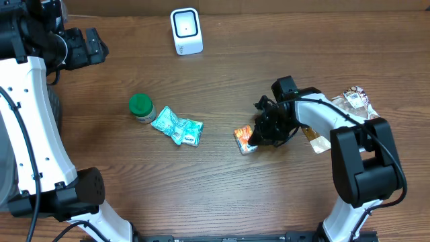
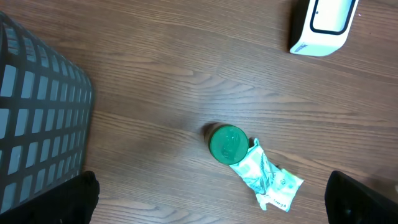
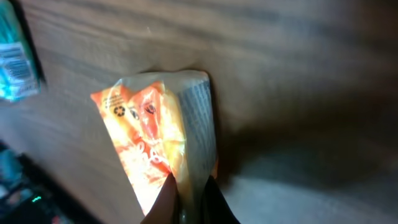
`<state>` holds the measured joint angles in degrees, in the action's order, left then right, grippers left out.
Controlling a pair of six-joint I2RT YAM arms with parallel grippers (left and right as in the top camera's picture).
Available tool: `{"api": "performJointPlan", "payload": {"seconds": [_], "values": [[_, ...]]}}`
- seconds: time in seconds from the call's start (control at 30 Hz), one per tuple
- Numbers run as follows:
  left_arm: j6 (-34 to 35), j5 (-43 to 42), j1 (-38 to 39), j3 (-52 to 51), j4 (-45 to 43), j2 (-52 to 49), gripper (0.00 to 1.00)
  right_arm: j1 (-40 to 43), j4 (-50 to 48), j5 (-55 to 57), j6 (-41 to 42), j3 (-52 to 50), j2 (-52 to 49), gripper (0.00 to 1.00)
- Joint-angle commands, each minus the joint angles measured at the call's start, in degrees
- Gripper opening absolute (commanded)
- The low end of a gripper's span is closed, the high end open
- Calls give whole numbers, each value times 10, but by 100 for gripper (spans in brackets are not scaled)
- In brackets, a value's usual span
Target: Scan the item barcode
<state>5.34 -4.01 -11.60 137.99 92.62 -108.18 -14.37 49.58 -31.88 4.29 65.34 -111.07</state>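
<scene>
The item, an orange snack packet (image 1: 244,140), lies on the wood table right of centre. My right gripper (image 1: 259,134) is shut on the packet's right end. In the right wrist view its fingers pinch the packet (image 3: 155,130) at the gripper (image 3: 189,199). Fine dark print runs along the packet's pale edge. The white scanner (image 1: 186,30) stands upright at the back centre, far from the packet, and shows too in the left wrist view (image 2: 323,25). My left gripper (image 1: 87,46) hovers open at the back left, holding nothing (image 2: 214,205).
A green-lidded jar (image 1: 141,106) and a crumpled teal packet (image 1: 177,127) lie left of centre, touching each other. More packets (image 1: 356,101) sit near the right edge. A dark mesh basket (image 2: 37,118) stands at the far left.
</scene>
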Motion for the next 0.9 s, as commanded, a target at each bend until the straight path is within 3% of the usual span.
{"api": "performJointPlan", "payload": {"seconds": [0.0, 0.17, 0.4, 0.67, 0.87], "values": [[-11, 4, 7, 0, 0, 2, 100, 16, 17, -110, 2, 30, 19, 4], [-11, 4, 8, 0, 0, 2, 100, 43, 14, -322, -49, 51, 65, 4], [-11, 4, 7, 1, 0, 2, 100, 81, -63, -564, -21, 56, 98, 4], [-11, 4, 7, 1, 0, 2, 100, 85, -153, -580, 145, 56, 98, 4], [-11, 4, 7, 1, 0, 2, 99, 85, -212, -580, 203, 56, 98, 4]]}}
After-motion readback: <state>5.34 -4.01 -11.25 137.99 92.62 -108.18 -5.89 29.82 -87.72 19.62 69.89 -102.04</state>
